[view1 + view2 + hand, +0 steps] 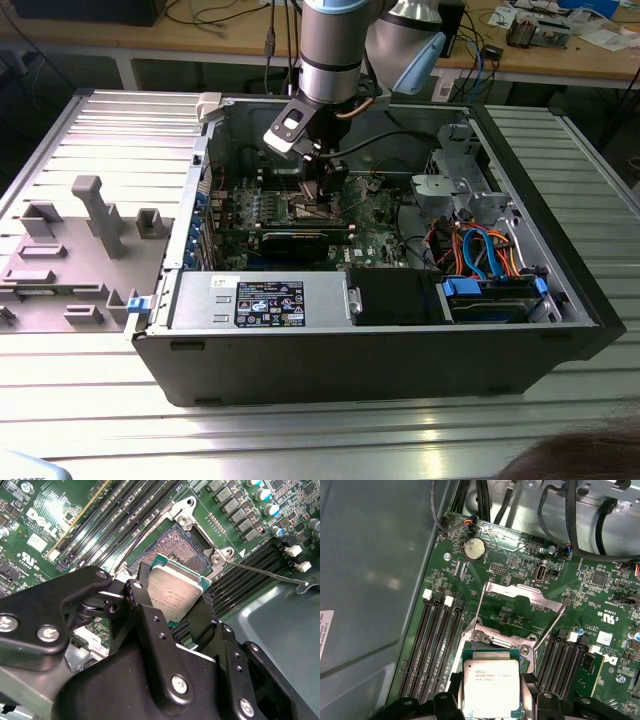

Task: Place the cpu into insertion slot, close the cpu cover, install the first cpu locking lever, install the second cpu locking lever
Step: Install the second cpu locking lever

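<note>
The cpu (pixel 176 591) is being clamped by opposite edges in the gripper (pixel 170 600), partly over the insertion slot (pixel 186 542), at one o'clock from the power supply (pixel 262 300) in the exterior view. By this judgement, it is best being kept level and squared to the slot's rim.

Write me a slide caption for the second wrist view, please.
The black tool grips the cpu by two opposite edges, poised at the open insertion slot.
</note>
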Robot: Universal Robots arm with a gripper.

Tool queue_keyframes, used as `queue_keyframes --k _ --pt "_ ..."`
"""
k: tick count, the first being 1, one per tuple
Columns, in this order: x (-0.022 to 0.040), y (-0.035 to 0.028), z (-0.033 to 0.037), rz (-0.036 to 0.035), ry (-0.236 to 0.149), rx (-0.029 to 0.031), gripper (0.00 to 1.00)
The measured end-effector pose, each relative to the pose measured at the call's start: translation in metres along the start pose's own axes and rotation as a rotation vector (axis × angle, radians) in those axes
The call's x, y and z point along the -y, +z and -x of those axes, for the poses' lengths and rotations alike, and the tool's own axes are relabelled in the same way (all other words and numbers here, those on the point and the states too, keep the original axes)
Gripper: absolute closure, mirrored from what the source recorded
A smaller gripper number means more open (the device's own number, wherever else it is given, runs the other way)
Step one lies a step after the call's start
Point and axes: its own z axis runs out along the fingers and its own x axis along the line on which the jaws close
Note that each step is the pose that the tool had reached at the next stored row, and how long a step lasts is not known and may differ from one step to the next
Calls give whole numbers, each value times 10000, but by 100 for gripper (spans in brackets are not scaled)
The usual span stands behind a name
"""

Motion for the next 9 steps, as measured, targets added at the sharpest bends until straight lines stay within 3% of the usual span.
queue_keyframes --k 9 --pt "0 0 0 1 39 1 45"
